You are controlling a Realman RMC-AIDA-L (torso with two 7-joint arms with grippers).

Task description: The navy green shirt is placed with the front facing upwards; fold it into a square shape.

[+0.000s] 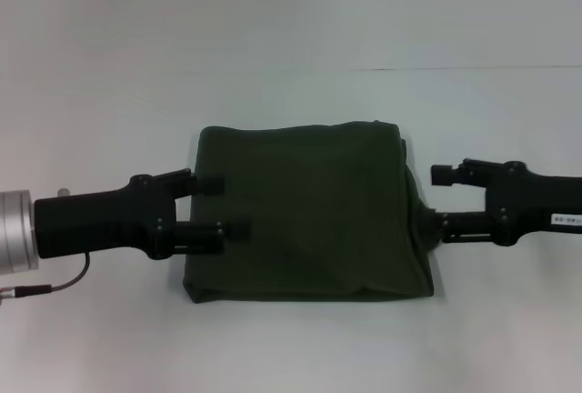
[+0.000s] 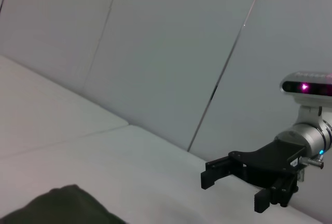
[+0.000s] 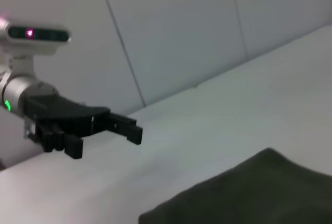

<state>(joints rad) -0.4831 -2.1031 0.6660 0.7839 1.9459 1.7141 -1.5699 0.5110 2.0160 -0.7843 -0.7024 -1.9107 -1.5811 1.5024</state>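
The navy green shirt (image 1: pixel 309 216) lies folded into a rough square in the middle of the white table (image 1: pixel 291 347), plain side up, with no lettering showing. My left gripper (image 1: pixel 225 206) is open, its fingers spread over the shirt's left edge with nothing between them. My right gripper (image 1: pixel 436 202) is open at the shirt's right edge, its lower finger close to a bulge in the cloth. A corner of the shirt (image 2: pixel 67 206) and the right gripper (image 2: pixel 233 190) appear in the left wrist view. The right wrist view has the shirt (image 3: pixel 259 193) and the left gripper (image 3: pixel 106 142).
A dark cable (image 1: pixel 55 286) hangs from the left arm near the table's left side. A pale wall (image 1: pixel 291 2) rises behind the table. White tabletop lies on all sides of the shirt.
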